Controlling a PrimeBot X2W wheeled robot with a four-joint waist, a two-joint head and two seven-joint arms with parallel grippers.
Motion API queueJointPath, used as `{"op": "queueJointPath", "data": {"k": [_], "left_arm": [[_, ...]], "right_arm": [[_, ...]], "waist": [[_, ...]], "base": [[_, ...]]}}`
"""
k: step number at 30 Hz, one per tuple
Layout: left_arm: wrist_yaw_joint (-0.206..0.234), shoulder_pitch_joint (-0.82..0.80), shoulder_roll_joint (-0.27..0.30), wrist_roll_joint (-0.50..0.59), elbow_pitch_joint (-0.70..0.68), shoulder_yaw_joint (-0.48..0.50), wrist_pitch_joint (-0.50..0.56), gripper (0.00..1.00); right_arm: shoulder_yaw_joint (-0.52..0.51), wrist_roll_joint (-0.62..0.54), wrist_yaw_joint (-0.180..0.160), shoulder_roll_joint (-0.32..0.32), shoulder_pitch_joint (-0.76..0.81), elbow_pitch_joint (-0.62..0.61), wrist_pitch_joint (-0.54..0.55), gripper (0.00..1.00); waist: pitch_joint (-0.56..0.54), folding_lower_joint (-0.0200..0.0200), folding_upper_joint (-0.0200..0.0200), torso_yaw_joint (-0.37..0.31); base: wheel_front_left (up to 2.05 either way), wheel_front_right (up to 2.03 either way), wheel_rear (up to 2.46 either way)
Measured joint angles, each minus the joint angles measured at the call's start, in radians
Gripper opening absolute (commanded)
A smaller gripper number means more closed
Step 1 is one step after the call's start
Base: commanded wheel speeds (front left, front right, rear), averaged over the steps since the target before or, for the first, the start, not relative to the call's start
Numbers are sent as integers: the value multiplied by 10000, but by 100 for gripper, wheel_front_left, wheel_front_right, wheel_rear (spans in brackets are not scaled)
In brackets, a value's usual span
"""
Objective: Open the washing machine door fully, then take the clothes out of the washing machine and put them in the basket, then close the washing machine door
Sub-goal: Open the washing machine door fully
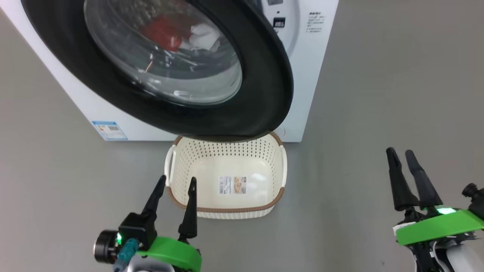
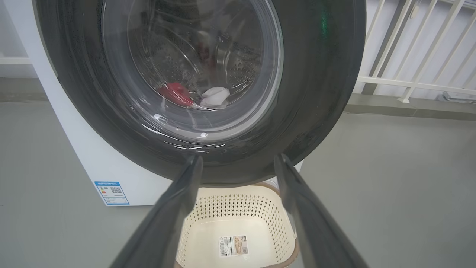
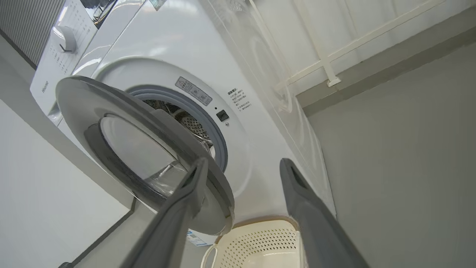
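The glossy black-rimmed round glass door (image 1: 264, 75) of the white front-loading washing machine (image 1: 310, 75) stands partly open over the cream perforated plastic basket (image 1: 278, 196), apparently placed below to catch laundry. Red and white clothes (image 1: 166, 32) lie in the drum (image 3: 189, 124), screened by the door. The left gripper (image 1: 178, 178) and right gripper (image 1: 399, 151) hover spread, empty.

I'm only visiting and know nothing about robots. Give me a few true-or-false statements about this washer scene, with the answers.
1. The washing machine door stands partly open. True.
2. The basket holds the red clothes. False: the clothes lie inside the washing machine, seen through the door glass; the basket holds none.
3. The left gripper and right gripper are both open, holding nothing. True.
4. The basket sits on top of the washing machine. False: it stands on the floor in front of it.
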Motion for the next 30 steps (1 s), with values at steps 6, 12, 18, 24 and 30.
{"op": "queueJointPath", "data": {"k": [6, 12, 18, 24, 30], "left_arm": [[-92, 365, 6, 23, 36, 222, 0, 100], [-234, 678, 13, 98, 115, 301, 0, 100], [-265, 915, 42, 171, 182, 447, 0, 100], [-337, 1111, 52, 182, 224, 545, 0, 100], [-339, 1290, 56, 182, 253, 606, 0, 100]], "right_arm": [[-1361, -2949, 0, 579, 210, -27, -75, 100], [-1839, -5196, 0, 1120, 1008, 17, -73, 100], [-1900, -6406, 4, 1386, 1599, 0, -73, 100], [-1862, -6794, 4, 1496, 2009, 176, -73, 100], [-1795, -6953, 4, 1572, 2135, 307, -73, 100]], "waist": [[-410, 0, 0, -174], [-750, 0, 0, -256], [-1019, 0, 0, -298], [-1225, 0, 0, -343], [-1332, 0, 0, -368]], "base": [[0, 0, 0], [0, 0, 0], [0, 0, 0], [0, 0, 0], [0, 0, 0]]}}
